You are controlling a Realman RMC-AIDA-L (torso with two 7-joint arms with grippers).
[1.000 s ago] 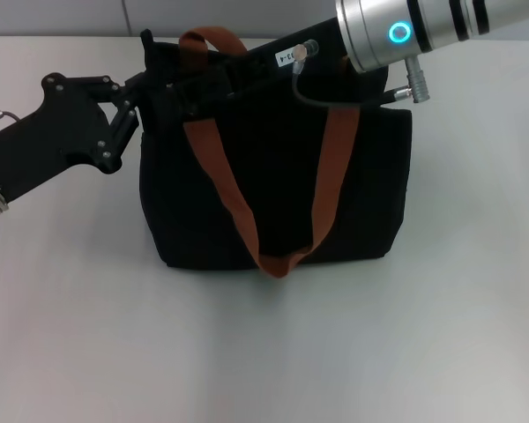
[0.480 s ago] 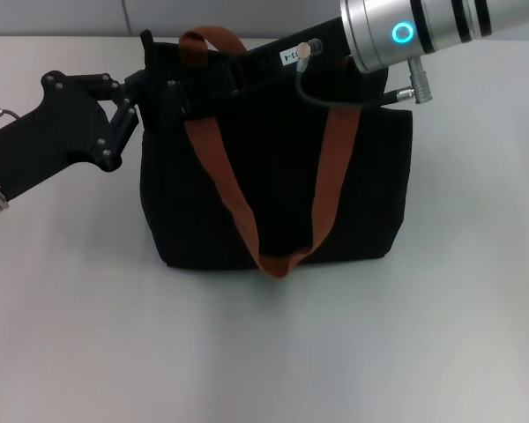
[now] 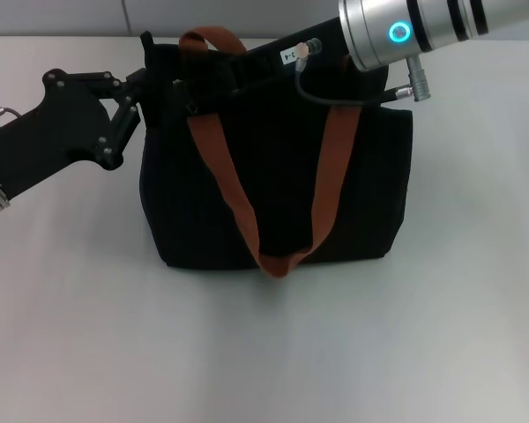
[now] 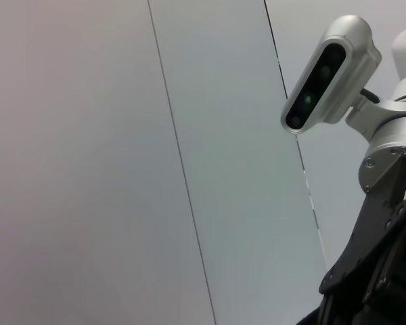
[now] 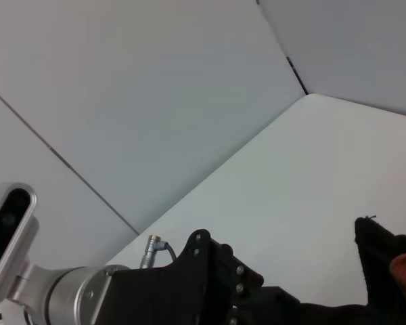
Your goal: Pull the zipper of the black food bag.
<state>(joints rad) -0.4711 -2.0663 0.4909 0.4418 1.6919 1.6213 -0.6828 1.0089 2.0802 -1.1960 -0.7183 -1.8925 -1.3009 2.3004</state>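
Black food bag (image 3: 278, 176) stands at frame centre. I brace its upper-left corner with left gripper (image 3: 154, 88); right gripper (image 3: 216, 88) works the top edge. Zipper hidden; left jaws nearly closed, right jaw state indiscernible.

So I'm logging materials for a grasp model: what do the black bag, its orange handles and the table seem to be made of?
The black food bag looks like matte woven fabric: soft, slightly sagging sides, no shine. Its strap handles seem to be flat rust-orange webbing that drapes and folds at the bottom. The table looks like smooth, pale matte laminate, though that is uncertain.
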